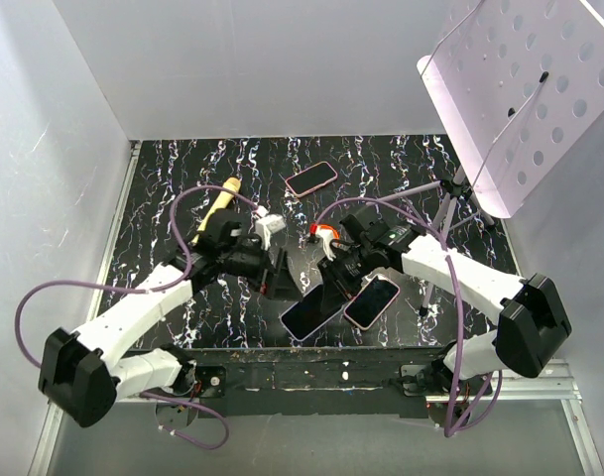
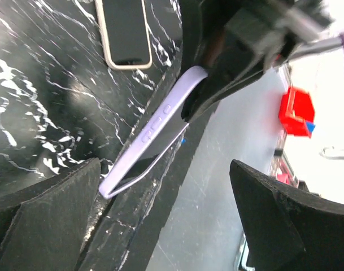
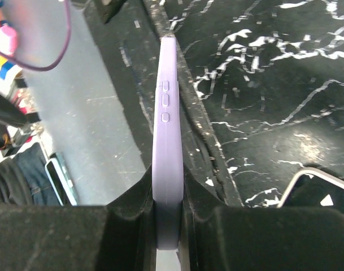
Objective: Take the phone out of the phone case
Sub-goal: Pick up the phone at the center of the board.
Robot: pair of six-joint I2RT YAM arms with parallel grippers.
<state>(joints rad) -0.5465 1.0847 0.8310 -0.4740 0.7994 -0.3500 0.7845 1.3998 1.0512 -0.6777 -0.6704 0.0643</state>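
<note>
While the right gripper (image 3: 168, 195) is clamped on the lavender phone case (image 3: 167, 130), gripping it edge-on, the left gripper (image 2: 160, 226) stands wide apart just short of the case, touching nothing. Only the overhead view shows the phone (image 1: 307, 313) seated in the case, dark screen up, above the table (image 1: 182, 178) near its front edge. A second phone (image 1: 371, 300) lies just beside the case.

The right gripper (image 1: 333, 281) grips one end of a dark phone (image 1: 303, 315) at the front of the black table (image 1: 401, 169). A pink phone (image 1: 371, 302) lies just beside it, and another pink phone (image 1: 311, 178) lies far back.
</note>
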